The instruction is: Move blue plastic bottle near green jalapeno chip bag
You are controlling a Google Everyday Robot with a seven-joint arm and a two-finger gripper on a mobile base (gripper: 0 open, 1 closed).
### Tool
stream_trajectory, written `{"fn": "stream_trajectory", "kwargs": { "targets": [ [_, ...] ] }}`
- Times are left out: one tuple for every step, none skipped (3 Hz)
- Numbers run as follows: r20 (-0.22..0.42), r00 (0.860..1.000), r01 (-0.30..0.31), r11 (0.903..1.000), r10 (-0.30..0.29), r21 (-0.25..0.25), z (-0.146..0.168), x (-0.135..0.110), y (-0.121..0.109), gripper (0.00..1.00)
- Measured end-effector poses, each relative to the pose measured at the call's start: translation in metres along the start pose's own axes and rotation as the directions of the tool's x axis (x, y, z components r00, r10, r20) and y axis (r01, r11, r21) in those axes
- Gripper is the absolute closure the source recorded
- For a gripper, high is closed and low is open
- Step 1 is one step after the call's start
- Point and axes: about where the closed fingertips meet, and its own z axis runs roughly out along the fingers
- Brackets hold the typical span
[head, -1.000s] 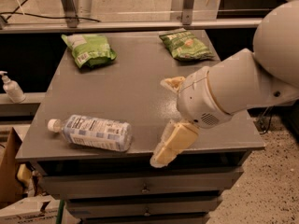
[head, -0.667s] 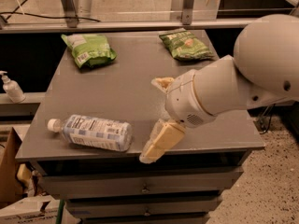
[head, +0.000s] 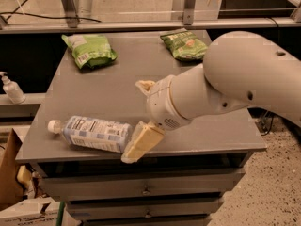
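The blue plastic bottle lies on its side at the front left of the grey table, white cap pointing left. The green jalapeno chip bag lies flat at the back right of the table, far from the bottle. My gripper is open, just to the right of the bottle's base. One cream finger hangs over the front edge against the bottle's end, and the other finger is farther back. The bulky white arm covers the table's right side.
A brighter lime-green bag lies at the back left of the table. A small white pump bottle stands on a ledge to the left. Drawers sit under the table, and a metal rail runs behind it.
My gripper and arm have moved left along the front of the table, closing the gap to the bottle's base. The bottle and both bags have not moved.
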Motion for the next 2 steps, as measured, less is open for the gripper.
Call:
{"fn": "stream_trajectory", "kwargs": {
  "targets": [
    [0.015, 1.0, 0.0, 1.0, 0.0, -0.004, 0.018, -0.012, 0.002, 0.0],
    [0.029, 1.0, -0.005, 0.9999, 0.005, -0.011, 0.036, -0.022, 0.007, 0.0]
  ]
}}
